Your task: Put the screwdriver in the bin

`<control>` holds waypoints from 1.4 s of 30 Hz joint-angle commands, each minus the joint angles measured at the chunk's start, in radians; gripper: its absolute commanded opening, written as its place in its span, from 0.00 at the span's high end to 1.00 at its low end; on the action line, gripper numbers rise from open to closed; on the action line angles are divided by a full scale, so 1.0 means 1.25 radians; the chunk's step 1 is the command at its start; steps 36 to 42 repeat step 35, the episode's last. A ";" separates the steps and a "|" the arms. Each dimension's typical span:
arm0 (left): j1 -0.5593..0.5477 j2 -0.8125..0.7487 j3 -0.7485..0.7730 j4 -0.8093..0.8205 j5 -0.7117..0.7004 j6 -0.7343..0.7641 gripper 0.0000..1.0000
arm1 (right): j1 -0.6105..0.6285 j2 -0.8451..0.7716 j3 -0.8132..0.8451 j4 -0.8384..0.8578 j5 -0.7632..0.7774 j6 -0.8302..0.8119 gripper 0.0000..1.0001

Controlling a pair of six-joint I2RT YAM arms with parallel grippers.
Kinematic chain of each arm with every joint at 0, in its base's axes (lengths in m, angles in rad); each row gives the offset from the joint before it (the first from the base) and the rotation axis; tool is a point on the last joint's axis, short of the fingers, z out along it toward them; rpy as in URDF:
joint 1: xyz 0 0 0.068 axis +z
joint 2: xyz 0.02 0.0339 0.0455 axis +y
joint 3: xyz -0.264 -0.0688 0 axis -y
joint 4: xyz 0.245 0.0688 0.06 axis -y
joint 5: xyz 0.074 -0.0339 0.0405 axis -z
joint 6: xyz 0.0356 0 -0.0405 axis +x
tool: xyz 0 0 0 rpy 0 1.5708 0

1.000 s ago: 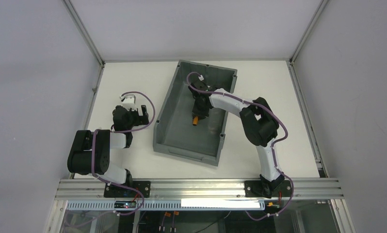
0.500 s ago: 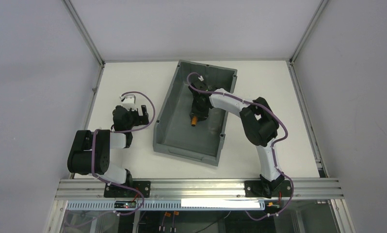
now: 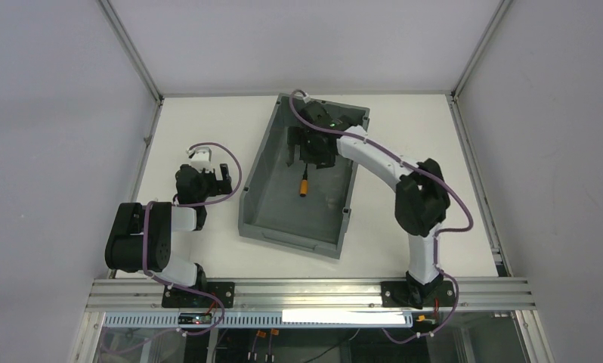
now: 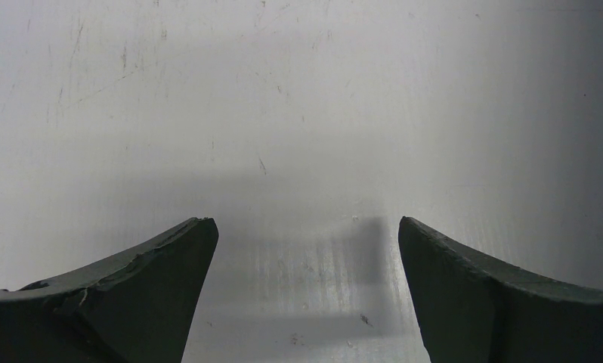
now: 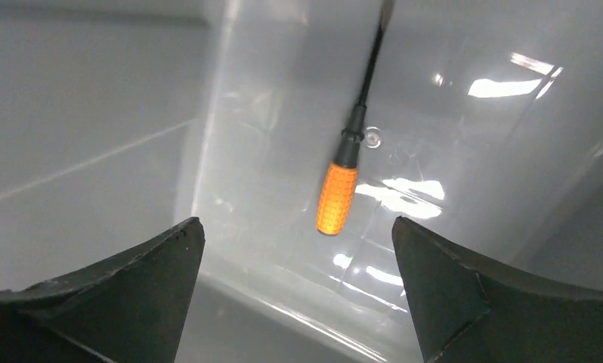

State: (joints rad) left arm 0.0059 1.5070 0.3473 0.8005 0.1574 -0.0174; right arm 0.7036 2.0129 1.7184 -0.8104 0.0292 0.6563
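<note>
The screwdriver point(image 3: 304, 184), with a short orange handle and a thin black shaft, lies loose on the floor of the dark grey bin point(image 3: 255, 190). In the right wrist view the screwdriver point(image 5: 337, 198) rests on the glossy bin floor point(image 5: 268, 136), handle towards the camera and shaft pointing away. My right gripper point(image 3: 307, 151) hovers over the bin's far end, open, with nothing between its fingers point(image 5: 295, 227). My left gripper point(image 3: 211, 174) stays open over the bare table left of the bin, nothing in it point(image 4: 306, 223).
The bin stands slanted on the white table point(image 3: 404, 121), its lower front edge point(image 3: 291, 240) towards the arm bases. Grey walls and metal posts enclose the table on three sides. A scratched white table surface point(image 4: 283, 113) fills the left wrist view.
The right gripper opened and let go of the screwdriver, which now lies on the bin floor. It then pulled back up towards the bin's far end. The left arm has not moved.
</note>
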 commanded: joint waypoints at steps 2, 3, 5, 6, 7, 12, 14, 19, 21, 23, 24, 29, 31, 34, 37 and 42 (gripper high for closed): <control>-0.004 -0.001 0.019 0.021 -0.007 0.005 0.01 | -0.003 -0.227 -0.004 0.091 0.055 -0.299 0.01; -0.004 -0.001 0.018 0.022 -0.008 0.005 0.01 | -0.004 -0.267 -0.048 0.135 0.082 -0.349 0.01; -0.004 -0.001 0.018 0.021 -0.007 0.005 0.01 | -0.014 -0.354 -0.155 0.248 0.139 -0.420 0.01; -0.004 -0.001 0.018 0.022 -0.007 0.005 0.01 | -0.022 -0.399 -0.210 0.306 0.146 -0.450 0.01; -0.004 -0.001 0.018 0.022 -0.007 0.005 0.01 | -0.039 -0.442 -0.258 0.355 0.155 -0.470 0.01; -0.004 -0.001 0.018 0.021 -0.007 0.005 0.01 | -0.154 -0.652 -0.433 0.486 0.250 -0.444 0.01; -0.004 -0.001 0.019 0.021 -0.007 0.005 0.01 | -0.226 -0.714 -0.533 0.546 0.295 -0.436 0.01; -0.004 -0.001 0.018 0.021 -0.007 0.005 0.01 | -0.377 -0.804 -0.744 0.675 0.299 -0.408 0.01; -0.004 -0.001 0.018 0.021 -0.007 0.005 0.01 | -0.396 -0.810 -0.806 0.701 0.309 -0.396 0.01; -0.004 -0.001 0.018 0.021 -0.008 0.005 0.01 | -0.398 -0.805 -0.852 0.718 0.333 -0.380 0.01; -0.004 -0.001 0.018 0.021 -0.008 0.005 0.01 | -0.398 -0.800 -0.880 0.735 0.353 -0.364 0.01; -0.004 -0.001 0.018 0.021 -0.007 0.005 0.01 | -0.398 -0.775 -0.949 0.776 0.398 -0.306 0.01; -0.004 -0.001 0.018 0.021 -0.007 0.005 0.01 | -0.399 -0.763 -0.972 0.801 0.411 -0.307 0.01; -0.004 -0.001 0.019 0.021 -0.007 0.005 0.01 | -0.400 -0.752 -0.985 0.810 0.408 -0.305 0.01; -0.004 -0.001 0.018 0.021 -0.007 0.005 0.01 | -0.400 -0.753 -0.986 0.809 0.405 -0.306 0.01; -0.004 -0.001 0.018 0.021 -0.007 0.005 0.01 | -0.400 -0.753 -0.986 0.809 0.405 -0.306 0.01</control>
